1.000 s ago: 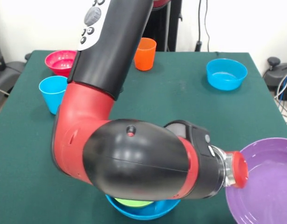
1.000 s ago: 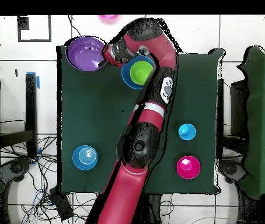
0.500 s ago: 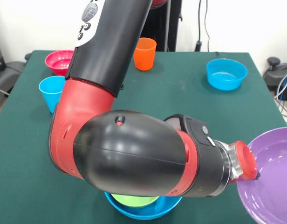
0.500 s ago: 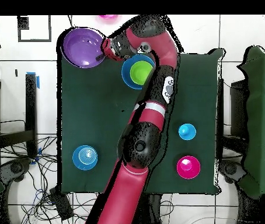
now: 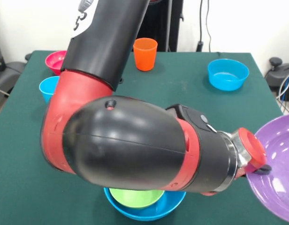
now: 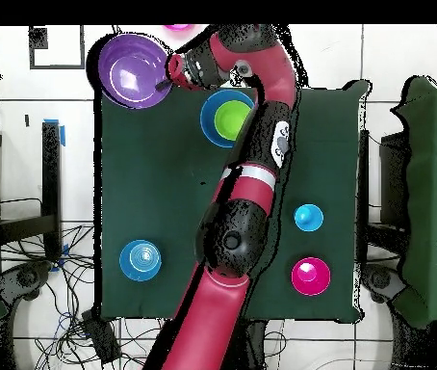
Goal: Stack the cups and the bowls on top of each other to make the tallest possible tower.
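Observation:
My gripper [image 5: 260, 168] is shut on the near rim of the large purple bowl [image 5: 281, 168], which hangs tilted above the table's corner. In the overhead view the gripper [image 6: 166, 84] meets the purple bowl [image 6: 129, 69] at its right rim. A lime green bowl [image 5: 136, 197] sits nested in a blue bowl [image 5: 159, 211] under my arm; the overhead view shows the same pair, green [image 6: 230, 118] inside blue [image 6: 209, 118]. Loose on the cloth stand an orange cup [image 5: 145, 54], a light blue cup [image 5: 49, 88], a hot pink bowl [image 5: 57, 61] and another blue bowl [image 5: 227, 73].
My thick red and black arm [image 5: 135, 154] fills the middle of the front view and hides the table behind it. The green table [image 6: 145, 183] ends right under the purple bowl. A pink object [image 6: 176, 28] lies beyond the table's edge.
The purple bowl has risen off the table and tipped up on my gripper, drifting outward past the table's corner. The arm's elbow swung closer to the front camera.

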You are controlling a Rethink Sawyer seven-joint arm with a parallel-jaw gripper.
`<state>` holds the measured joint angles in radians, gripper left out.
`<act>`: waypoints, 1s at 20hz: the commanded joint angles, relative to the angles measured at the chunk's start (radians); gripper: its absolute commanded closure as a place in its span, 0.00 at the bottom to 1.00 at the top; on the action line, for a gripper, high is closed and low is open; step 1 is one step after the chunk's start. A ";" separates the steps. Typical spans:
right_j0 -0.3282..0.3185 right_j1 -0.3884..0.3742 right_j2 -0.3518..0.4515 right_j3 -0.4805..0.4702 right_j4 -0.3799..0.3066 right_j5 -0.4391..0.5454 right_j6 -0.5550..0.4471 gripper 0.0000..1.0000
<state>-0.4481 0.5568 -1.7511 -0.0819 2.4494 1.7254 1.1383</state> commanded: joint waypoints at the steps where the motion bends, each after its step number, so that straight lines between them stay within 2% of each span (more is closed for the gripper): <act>1: -0.075 -0.057 -0.200 -0.063 0.097 0.168 -0.497 1.00; 6: -0.119 -0.086 -0.360 -0.054 0.159 0.227 -0.638 1.00; 11: -0.157 -0.108 -0.500 -0.025 0.151 0.245 -0.775 1.00; 16: -0.180 -0.122 -0.594 -0.008 0.168 0.254 -0.871 1.00; 20: -0.180 -0.133 -0.648 0.005 0.172 0.219 -0.931 1.00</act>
<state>-0.6362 0.4588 -2.2108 -0.0638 2.6061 1.8887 0.5999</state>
